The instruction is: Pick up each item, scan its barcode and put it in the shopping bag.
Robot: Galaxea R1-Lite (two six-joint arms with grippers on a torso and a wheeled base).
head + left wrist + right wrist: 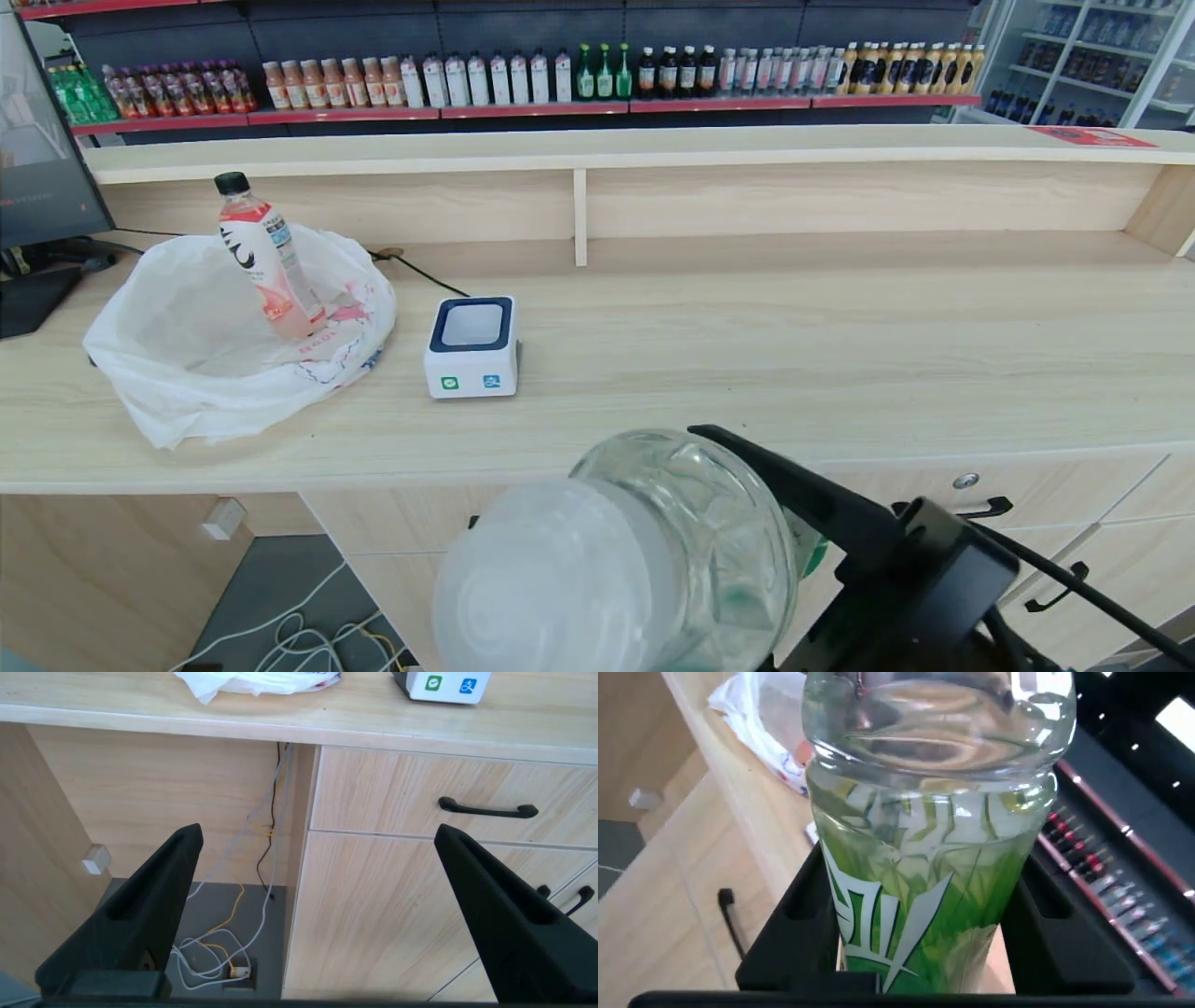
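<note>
My right gripper [794, 551] is shut on a clear bottle with a green label [644, 560], held up high, close to my head camera, with its white cap toward the camera. In the right wrist view the bottle [924, 859] sits between the black fingers [799, 915]. A white shopping bag [177, 345] lies open on the counter's left, and a pink drink bottle [271, 257] stands tilted in it. The white barcode scanner [472, 348] sits just right of the bag. My left gripper [318, 915] hangs open below the counter, facing the cabinet fronts, nothing between its fingers.
The wooden counter [794, 345] has a raised back ledge [597, 149]. A dark monitor [37, 159] stands at the far left. Drawers with black handles [488, 810] are under the counter, and loose cables [224, 947] lie on the floor. Shelves of drinks [523, 79] line the back wall.
</note>
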